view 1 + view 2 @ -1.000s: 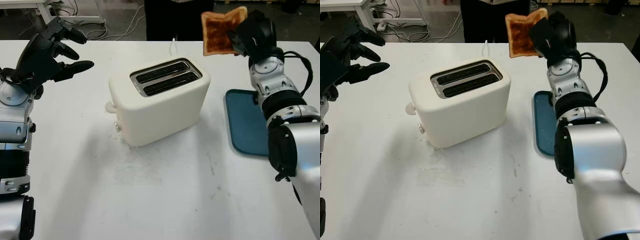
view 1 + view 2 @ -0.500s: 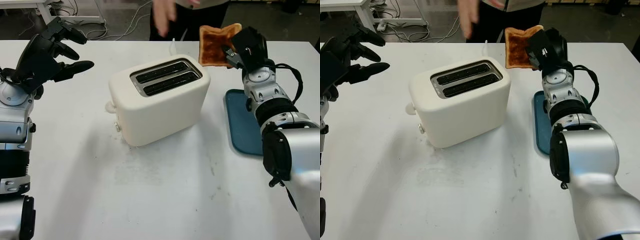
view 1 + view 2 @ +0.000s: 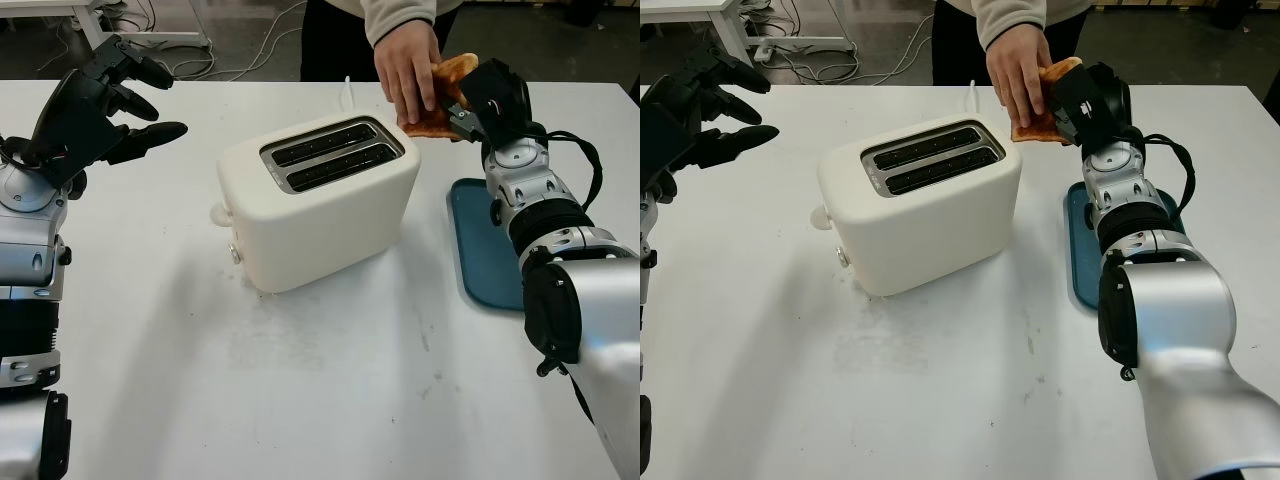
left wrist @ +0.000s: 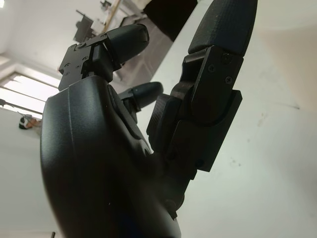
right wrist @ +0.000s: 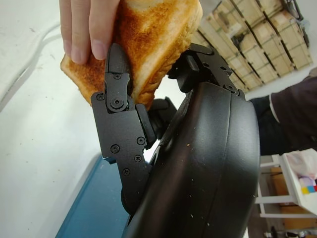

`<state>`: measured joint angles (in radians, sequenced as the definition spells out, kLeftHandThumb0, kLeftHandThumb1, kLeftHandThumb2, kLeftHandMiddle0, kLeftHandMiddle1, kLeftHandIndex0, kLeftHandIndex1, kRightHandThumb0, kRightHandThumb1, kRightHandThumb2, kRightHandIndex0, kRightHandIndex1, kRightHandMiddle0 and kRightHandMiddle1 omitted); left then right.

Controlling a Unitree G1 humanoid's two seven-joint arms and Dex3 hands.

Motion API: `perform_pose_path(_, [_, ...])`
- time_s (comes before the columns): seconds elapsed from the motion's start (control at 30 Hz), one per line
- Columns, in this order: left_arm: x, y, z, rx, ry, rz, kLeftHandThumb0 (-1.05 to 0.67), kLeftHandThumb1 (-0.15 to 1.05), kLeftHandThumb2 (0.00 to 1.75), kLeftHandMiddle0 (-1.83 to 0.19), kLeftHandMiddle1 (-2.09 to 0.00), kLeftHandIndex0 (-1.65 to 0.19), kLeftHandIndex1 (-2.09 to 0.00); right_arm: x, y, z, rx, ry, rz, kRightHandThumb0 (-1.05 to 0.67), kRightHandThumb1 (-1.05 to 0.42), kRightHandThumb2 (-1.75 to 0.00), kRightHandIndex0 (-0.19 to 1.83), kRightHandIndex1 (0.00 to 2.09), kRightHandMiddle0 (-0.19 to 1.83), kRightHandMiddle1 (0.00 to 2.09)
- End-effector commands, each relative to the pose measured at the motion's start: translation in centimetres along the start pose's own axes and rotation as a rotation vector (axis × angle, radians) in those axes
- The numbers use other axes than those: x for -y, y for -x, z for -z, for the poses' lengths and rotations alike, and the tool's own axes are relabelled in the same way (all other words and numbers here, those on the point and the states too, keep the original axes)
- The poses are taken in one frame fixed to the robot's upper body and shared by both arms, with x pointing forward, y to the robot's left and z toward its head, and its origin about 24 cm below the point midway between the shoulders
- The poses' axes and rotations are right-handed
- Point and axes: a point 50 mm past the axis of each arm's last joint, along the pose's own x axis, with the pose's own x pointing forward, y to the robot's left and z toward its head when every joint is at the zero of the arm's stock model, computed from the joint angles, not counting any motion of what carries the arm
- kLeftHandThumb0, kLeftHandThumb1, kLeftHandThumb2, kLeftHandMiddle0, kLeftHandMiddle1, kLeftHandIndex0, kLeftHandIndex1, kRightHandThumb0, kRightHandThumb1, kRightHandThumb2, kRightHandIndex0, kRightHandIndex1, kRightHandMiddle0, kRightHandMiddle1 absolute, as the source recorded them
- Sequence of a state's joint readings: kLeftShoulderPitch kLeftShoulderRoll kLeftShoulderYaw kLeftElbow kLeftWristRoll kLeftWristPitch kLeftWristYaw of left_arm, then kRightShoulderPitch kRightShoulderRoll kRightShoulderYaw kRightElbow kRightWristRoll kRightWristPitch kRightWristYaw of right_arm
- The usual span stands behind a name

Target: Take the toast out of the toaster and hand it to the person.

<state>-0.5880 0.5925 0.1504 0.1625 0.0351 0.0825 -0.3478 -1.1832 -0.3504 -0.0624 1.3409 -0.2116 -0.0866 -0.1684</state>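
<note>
My right robot hand (image 3: pixel 478 95) is up behind the toaster (image 3: pixel 318 200), off its far right corner, fingers (image 5: pixel 119 106) clamped on the toast (image 5: pixel 143 47). The slice is off the bench (image 3: pixel 330 390), held in the air, tilted. The person's hand (image 3: pixel 407 62) is on the same slice from the toaster side, fingers laid over its upper face; in the right wrist view their fingertips sit just beside my finger on the browned surface. So the toast is gripped by both of us.

Toaster: cream, two slots (image 3: pixel 333 154) on top, both look dark and I see no bread standing out of either. Lever knob on its left end. A white cord (image 3: pixel 347 92) runs off behind it toward the bench's far edge.

Teal tray (image 3: pixel 487 240) lies flat on the bench right of the toaster, under my right forearm. The part I can see holds nothing; the arm hides its right side.

My left robot hand (image 3: pixel 100 95) is open, raised above the bench well left of the toaster, holding nothing.

The person stands at the far bench edge behind the toaster, light sleeve (image 3: pixel 398 15) over dark clothing.
</note>
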Motion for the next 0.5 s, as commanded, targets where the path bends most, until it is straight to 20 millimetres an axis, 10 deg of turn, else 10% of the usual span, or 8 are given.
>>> perform_pose_path(0.0, [-0.03,0.23,0.39,-0.003,0.011,-0.004,-1.05,0.9,0.0,0.0,-1.63,0.0,-1.55,-0.04,0.0,-0.24,0.021,0.009,-0.002,-0.2,-0.92,-0.34,0.76,1.75,0.45,1.75])
perform_pose_path(0.47, [0.02,0.19,0.35,-0.003,0.016,-0.006,-1.05,0.88,0.0,0.0,-1.64,-0.01,-1.55,-0.01,-0.02,-0.21,0.015,-0.025,-0.021,-0.18,-0.92,-0.33,0.76,1.75,0.5,1.75])
